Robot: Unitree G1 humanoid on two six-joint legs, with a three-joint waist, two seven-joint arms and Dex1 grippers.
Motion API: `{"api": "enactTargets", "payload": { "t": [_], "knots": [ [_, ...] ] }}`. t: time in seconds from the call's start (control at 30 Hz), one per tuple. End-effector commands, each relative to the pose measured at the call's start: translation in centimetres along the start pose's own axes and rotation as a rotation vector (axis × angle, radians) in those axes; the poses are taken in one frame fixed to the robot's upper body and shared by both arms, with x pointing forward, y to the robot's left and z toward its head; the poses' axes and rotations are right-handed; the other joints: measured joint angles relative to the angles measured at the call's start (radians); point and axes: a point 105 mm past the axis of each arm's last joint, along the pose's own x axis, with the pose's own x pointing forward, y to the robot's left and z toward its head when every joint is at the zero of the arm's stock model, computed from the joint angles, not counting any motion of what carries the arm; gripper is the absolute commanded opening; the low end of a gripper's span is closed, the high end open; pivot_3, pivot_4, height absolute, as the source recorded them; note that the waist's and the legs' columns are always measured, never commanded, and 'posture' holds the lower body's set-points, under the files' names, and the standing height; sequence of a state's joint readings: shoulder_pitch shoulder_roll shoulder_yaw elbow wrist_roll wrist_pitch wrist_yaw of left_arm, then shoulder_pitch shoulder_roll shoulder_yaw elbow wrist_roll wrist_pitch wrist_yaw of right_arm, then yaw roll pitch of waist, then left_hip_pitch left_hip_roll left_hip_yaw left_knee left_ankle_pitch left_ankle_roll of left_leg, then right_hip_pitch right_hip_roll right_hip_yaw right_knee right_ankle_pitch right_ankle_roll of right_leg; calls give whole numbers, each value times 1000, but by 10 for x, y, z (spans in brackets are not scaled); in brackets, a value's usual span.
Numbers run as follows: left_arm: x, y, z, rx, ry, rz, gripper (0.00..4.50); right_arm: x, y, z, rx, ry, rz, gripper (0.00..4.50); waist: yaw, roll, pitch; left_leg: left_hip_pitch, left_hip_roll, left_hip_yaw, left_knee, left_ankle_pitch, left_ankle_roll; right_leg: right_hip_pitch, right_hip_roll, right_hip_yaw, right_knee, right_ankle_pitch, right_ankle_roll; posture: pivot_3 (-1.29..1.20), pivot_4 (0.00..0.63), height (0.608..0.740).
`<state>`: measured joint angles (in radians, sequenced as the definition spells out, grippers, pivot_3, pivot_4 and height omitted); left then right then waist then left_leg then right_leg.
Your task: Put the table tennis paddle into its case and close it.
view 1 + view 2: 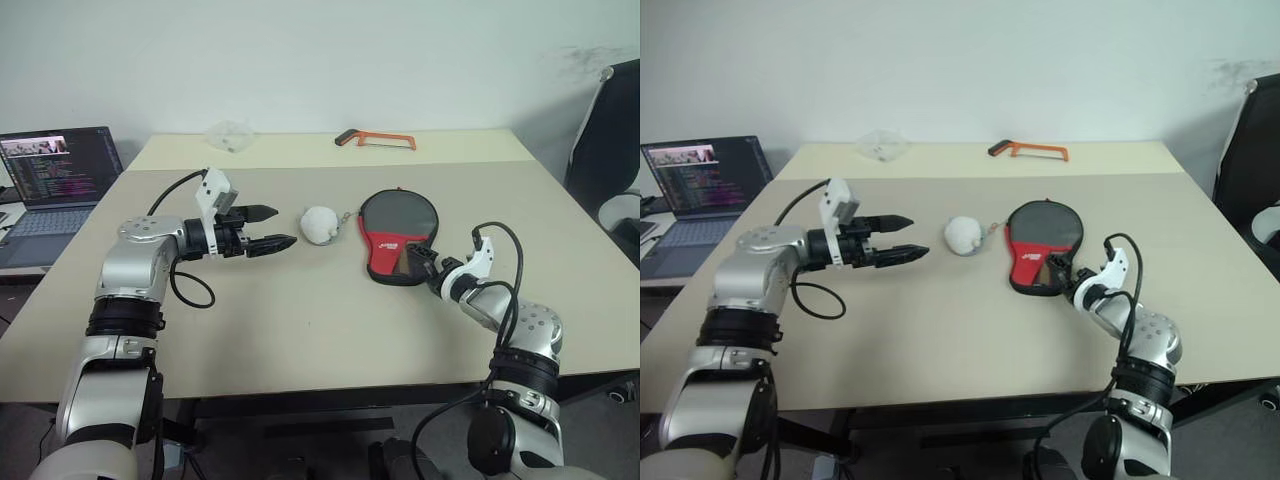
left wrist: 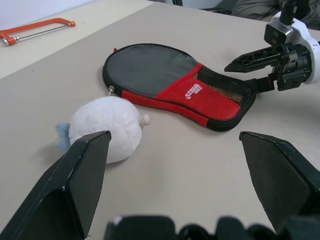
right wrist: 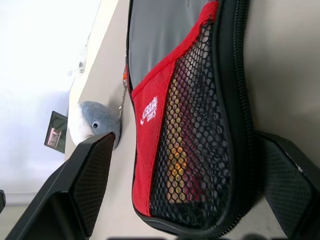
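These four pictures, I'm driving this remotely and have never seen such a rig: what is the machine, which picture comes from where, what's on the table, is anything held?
It is a two-armed humanoid robot. Two pictures come from cameras in its head, looking down over the arms; the other two come from a camera on each wrist, looking along that arm's two black fingers.

On the beige table lies the case, black and red with a mesh pocket. A small white plush hangs from it by a chain. An orange hacksaw lies at the far edge, and a laptop stands to the left.

The left pincer is open beside the plush. The right pincer is open at the case's narrow end. Neither holds anything.
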<state>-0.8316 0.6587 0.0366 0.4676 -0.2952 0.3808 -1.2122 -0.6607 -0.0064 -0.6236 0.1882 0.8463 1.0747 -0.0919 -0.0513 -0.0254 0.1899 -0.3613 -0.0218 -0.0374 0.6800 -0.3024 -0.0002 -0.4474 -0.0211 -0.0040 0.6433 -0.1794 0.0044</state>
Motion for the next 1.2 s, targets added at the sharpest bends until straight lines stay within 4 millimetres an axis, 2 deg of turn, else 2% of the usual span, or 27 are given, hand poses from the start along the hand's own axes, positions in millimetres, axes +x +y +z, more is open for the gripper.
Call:
{"api": "enactTargets", "payload": {
  "t": [0.03, 0.23, 0.47, 0.53, 0.6, 0.77, 0.97, 1.03, 1.2],
  "knots": [
    [2, -2, 16, 53, -30, -18, 4485, 12, 21, -7, 10, 28, 78, 4500, -3, 0, 0, 0, 0, 0, 0, 0, 0, 0, 0, 0, 0, 0, 0, 0, 150, 740],
    [5, -5, 16, 58, -28, -32, 4485, 25, 17, -10, 54, 30, 79, 4500, -8, 0, 0, 0, 0, 1, 0, 0, 0, 0, 0, 1, 0, 0, 0, 0, 150, 740],
    [9, -8, 16, 69, -22, -48, 4485, 39, 0, -13, 97, 13, 38, 4500, -11, -1, -1, 6, 1, 8, 0, 0, 0, 3, 1, 12, 0, -2, 3, 0, 150, 740],
    [10, -8, 16, 77, -16, -48, 4500, 41, -3, -14, 102, 16, 29, 4122, -12, -2, -1, 14, 1, 12, -1, 0, 0, 8, 2, 16, 0, -3, 6, 0, 150, 740],
    [11, -8, 14, 79, -14, -50, 4500, 42, -8, -18, 102, 30, 8, 3650, -13, -2, -1, 15, 1, 14, -1, 0, 0, 9, 2, 19, 0, -3, 7, 0, 150, 740],
    [13, -11, 12, 78, -16, -61, 4500, 42, -10, -22, 98, 40, 2, 1742, -14, -3, -2, 15, 1, 15, -1, 0, 0, 7, 3, 20, 0, -2, 7, 0, 150, 740],
    [14, -10, 11, 80, -12, -60, 4500, 39, -6, -41, 65, 112, 12, 17, -14, -12, -8, 15, 1, 14, -1, 0, 0, 8, 2, 20, 0, -2, 7, 0, 150, 740],
    [13, -10, 11, 80, -11, -59, 4500, 36, -3, -46, 52, 137, 25, 17, -13, -12, -8, 15, 1, 14, -1, 0, 0, 7, 2, 19, -1, -2, 7, 0, 150, 740],
    [11, -8, 9, 84, 2, -56, 4500, 11, 13, -83, -45, 314, 112, 17, -9, -12, -8, 13, 2, 12, -4, -2, 2, 6, 2, 18, -1, -3, 7, 0, 150, 740]
  ]
}}
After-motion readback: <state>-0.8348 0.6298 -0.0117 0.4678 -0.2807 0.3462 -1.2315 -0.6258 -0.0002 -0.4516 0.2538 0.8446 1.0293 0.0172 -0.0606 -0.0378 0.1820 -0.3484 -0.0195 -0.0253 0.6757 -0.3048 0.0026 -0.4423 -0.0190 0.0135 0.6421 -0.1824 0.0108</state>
